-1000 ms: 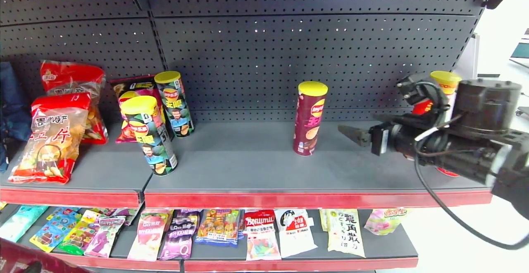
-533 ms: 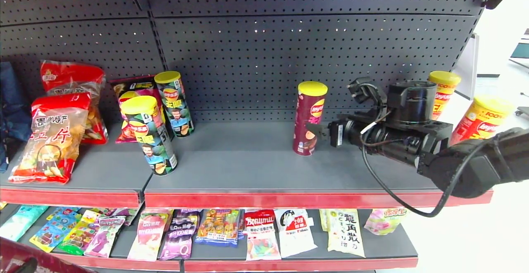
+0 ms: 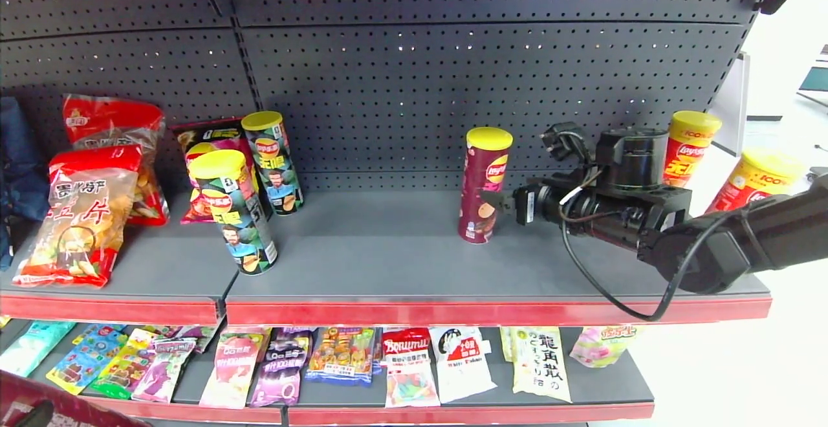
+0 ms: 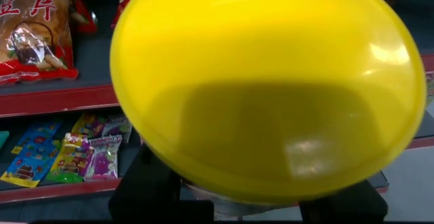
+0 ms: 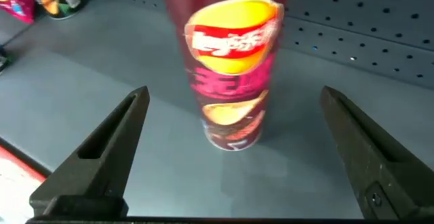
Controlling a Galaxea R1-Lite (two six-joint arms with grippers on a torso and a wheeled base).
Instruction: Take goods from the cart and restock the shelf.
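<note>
Chips first: the maroon can (image 3: 485, 184) stands upright on the upper shelf (image 3: 388, 265), well back from the red front lip (image 3: 491, 314) and a little clear of the pegboard back (image 3: 453, 90). The right gripper (image 3: 497, 200) reaches in from the right at mid-height on the can, just beside it. In the right wrist view its fingers (image 5: 102, 163) are spread wide, wider than the can, with the can just ahead of the tips and nothing between them.

Bare grey shelf runs from the maroon can leftward to two dark cans (image 3: 234, 210), the nearer one close to the front lip at the shelf joint. There is also bare shelf in front of the maroon can, out to the lip. To the right, behind the arm, two red cans (image 3: 692, 145) stand toward the shelf's end, one by the pegboard and one (image 3: 753, 181) farther out.

The left gripper (image 4: 237, 207) is closed around a yellow-lidded can (image 4: 268, 81), its dark fingers showing either side below the lid, out in front of the shelves.
</note>
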